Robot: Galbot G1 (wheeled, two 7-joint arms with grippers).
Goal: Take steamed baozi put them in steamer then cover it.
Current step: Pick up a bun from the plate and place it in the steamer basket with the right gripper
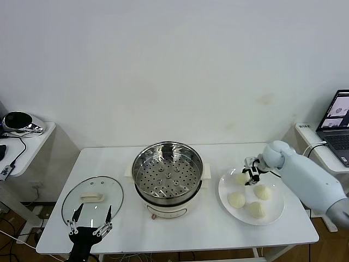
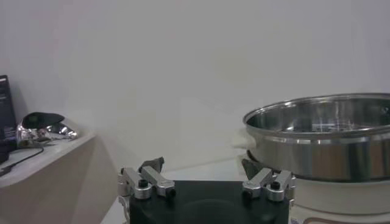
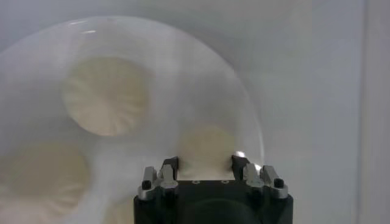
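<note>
The steamer stands open at the table's middle, its perforated tray bare; it also shows in the left wrist view. The cover lies flat to its left. Four baozi sit on a white plate to its right. My right gripper is down at the plate's far left side, its fingers closed against the sides of one baozi, seen between them in the right wrist view. My right wrist view shows three other baozi. My left gripper is open and empty over the cover's near edge.
A laptop stands on a side table at the far right, close to my right arm. A low shelf at the far left holds a black and silver object and cables. The table's front edge runs just before the cover and the plate.
</note>
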